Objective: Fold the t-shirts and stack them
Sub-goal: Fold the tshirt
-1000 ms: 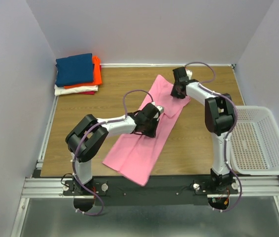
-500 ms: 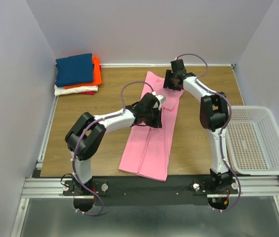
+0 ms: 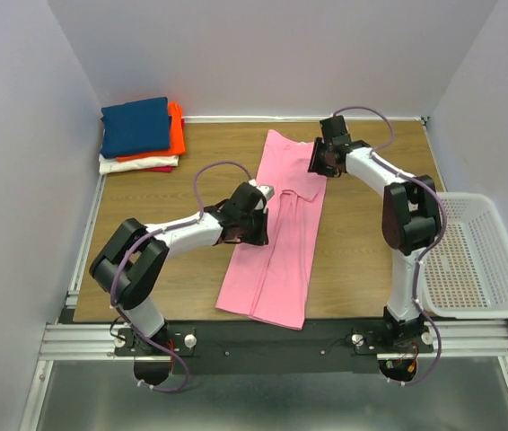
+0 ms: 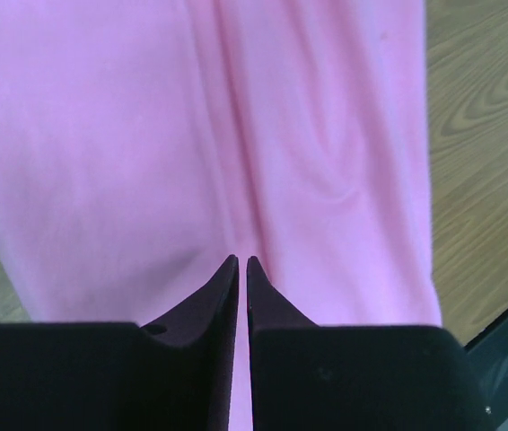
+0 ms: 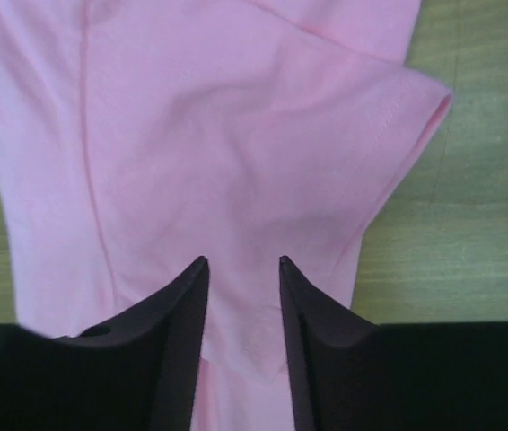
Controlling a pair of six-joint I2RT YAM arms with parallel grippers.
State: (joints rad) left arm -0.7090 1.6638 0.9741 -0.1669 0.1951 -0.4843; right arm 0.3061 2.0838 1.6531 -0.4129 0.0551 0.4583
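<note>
The pink t-shirt [image 3: 276, 260] lies flat on the table, folded into a long narrow strip running from the far middle to the near edge. My left gripper [image 3: 256, 220] hovers at the strip's left edge about halfway along. In the left wrist view its jaws [image 4: 242, 260] are shut to a thin slit above smooth pink cloth [image 4: 101, 135], with nothing bunched between them. My right gripper [image 3: 317, 164] is at the far right of the shirt. Its jaws [image 5: 243, 260] stand open over the cloth, beside a short sleeve [image 5: 407, 117].
A stack of folded t-shirts sits at the far left corner: navy blue [image 3: 135, 126] on top, then orange [image 3: 175, 130], white [image 3: 137, 163] and red [image 3: 160, 169]. A white mesh basket [image 3: 469, 260] stands off the table's right edge. Bare wood flanks the pink strip.
The pink shirt swung from a diagonal lie to a straight strip, then stayed put. Since then my left gripper drew back left and the right gripper shifted slightly right.
</note>
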